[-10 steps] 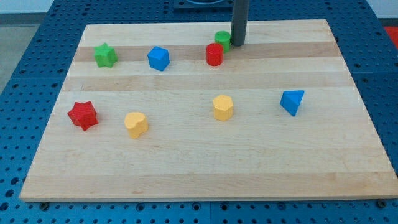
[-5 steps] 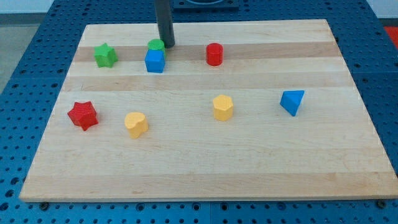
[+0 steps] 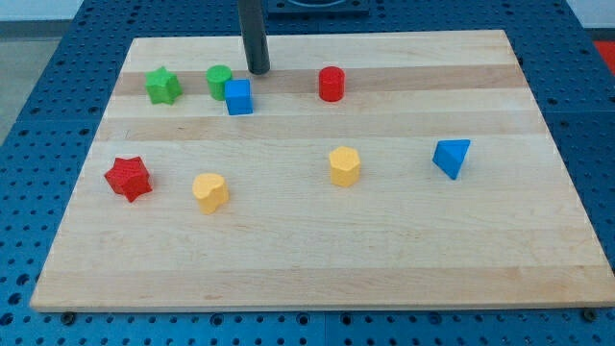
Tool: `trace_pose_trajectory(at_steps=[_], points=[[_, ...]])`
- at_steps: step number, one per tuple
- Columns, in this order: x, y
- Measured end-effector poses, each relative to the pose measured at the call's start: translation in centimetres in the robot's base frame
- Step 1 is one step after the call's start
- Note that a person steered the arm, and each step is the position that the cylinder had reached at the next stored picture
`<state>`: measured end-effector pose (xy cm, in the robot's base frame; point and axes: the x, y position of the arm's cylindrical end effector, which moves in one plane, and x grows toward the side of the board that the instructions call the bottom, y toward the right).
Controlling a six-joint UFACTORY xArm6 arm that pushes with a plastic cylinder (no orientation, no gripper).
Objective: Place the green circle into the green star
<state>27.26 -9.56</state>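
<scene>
The green circle (image 3: pixel 219 82) stands on the wooden board near the view's top left, a short gap to the right of the green star (image 3: pixel 162 86). The two do not touch. A blue cube (image 3: pixel 239 97) sits right against the green circle's lower right side. My tip (image 3: pixel 258 70) is just to the upper right of the green circle, apart from it, and behind the blue cube, to its upper right.
A red cylinder (image 3: pixel 332 84) stands right of my tip. A red star (image 3: pixel 128 178) and a yellow heart (image 3: pixel 209 191) lie lower left. A yellow hexagon (image 3: pixel 344 165) and a blue triangle (image 3: pixel 452 158) lie to the right. The board (image 3: pixel 317 259) rests on a blue pegboard.
My tip swept left along the top of the board, pushing the green circle from beside the red cylinder to near the green star. The blue cube was nudged slightly.
</scene>
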Motion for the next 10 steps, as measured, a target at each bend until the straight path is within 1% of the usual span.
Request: trace_pose_trajectory(at_steps=[2, 3, 4, 5, 6, 8, 9, 10], points=[[2.4, -5.7], [2.6, -6.6], [2.6, -6.6], [7.0, -5.0], [7.0, -5.0], [9.1, -6.0], [9.1, -6.3], [6.9, -8.9]])
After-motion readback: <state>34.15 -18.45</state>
